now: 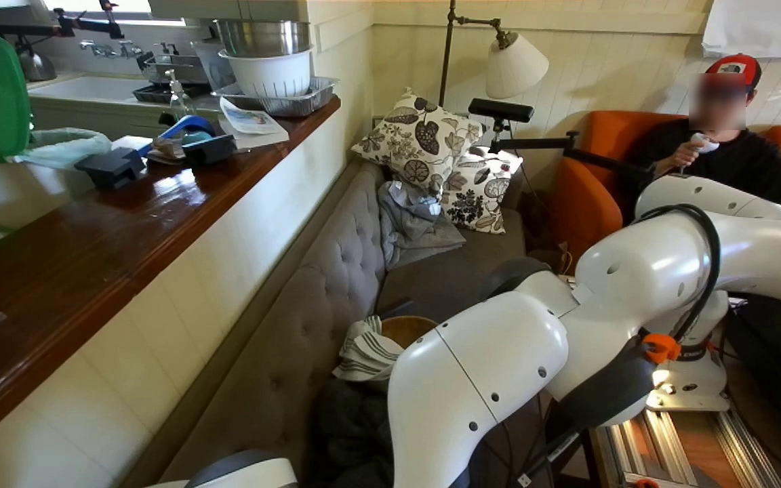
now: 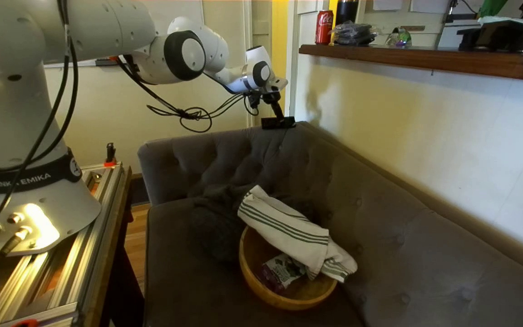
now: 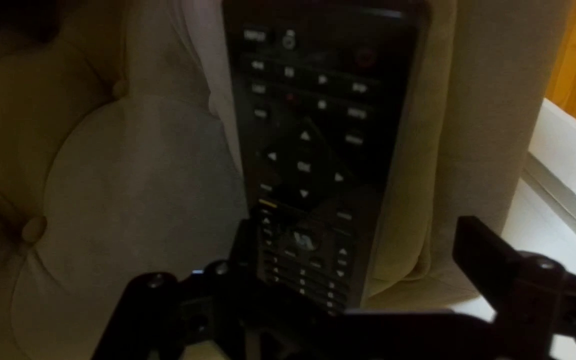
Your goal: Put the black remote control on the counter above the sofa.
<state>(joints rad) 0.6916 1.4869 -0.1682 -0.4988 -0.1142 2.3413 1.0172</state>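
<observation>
The black remote control [image 3: 315, 155] is filling the middle of my wrist view, showing over the padded end of the sofa [image 2: 189, 281]; whether it is lying flat or leaning, I'm not able to tell. Its long axis is running away from the gripper [image 3: 357, 226], crossing the line between the fingers [image 3: 485, 255], its near end disappearing behind dark gripper parts. It is sitting left of centre, crowding the left finger while a gap is showing on the right, so I'm judging that a nudge left is needed before closing across the narrow width. The gripper is standing open, not clasping it. The remote is looking slim and black, carrying rows of pale keys, arrows around an OK key and a faint red mark towards the far end. In an exterior view the gripper is showing dark just left of the sofa's far corner; nearer, a striped cloth [image 2: 288, 227] is draping over a wooden bowl [image 2: 288, 303]. The counter [image 2: 407, 58] is running along the right, above the sofa, and I'm expecting to be steering around the red can [image 2: 323, 27] standing at its far end
</observation>
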